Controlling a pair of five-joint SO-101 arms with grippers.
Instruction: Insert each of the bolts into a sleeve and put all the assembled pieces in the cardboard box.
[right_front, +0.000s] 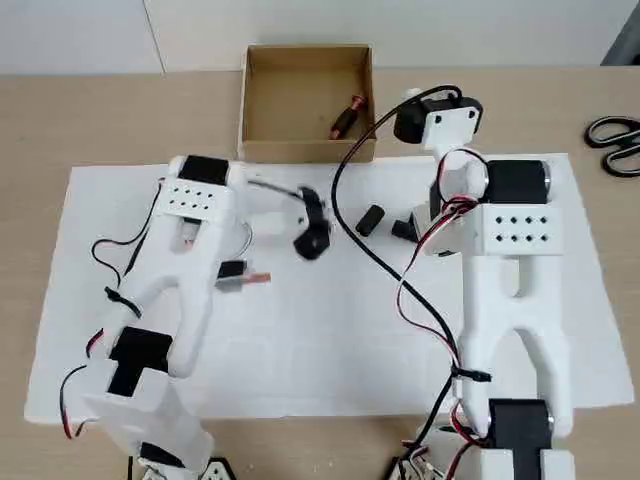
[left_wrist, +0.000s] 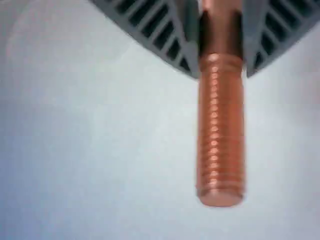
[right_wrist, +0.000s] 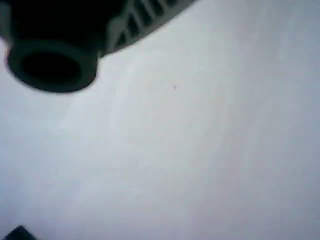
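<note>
Left gripper (left_wrist: 220, 35) clamps copper bolt (left_wrist: 220, 130) by its head end over mid-left white paper (right_front: 330, 340), threads free for insertion; right gripper (right_front: 406, 228) closed on black sleeve (right_wrist: 50, 67), bore exposed; cardboard box (right_front: 243, 100) far-centre holds one assembled piece (right_front: 347, 117).

No text, label or number can be read anywhere.

The high view looks down over the desk (right_front: 60, 110) from above both arms. Each wrist view hangs very close over the white sheet (right_front: 330, 340), probably facing downward; all three share that sheet.
</note>
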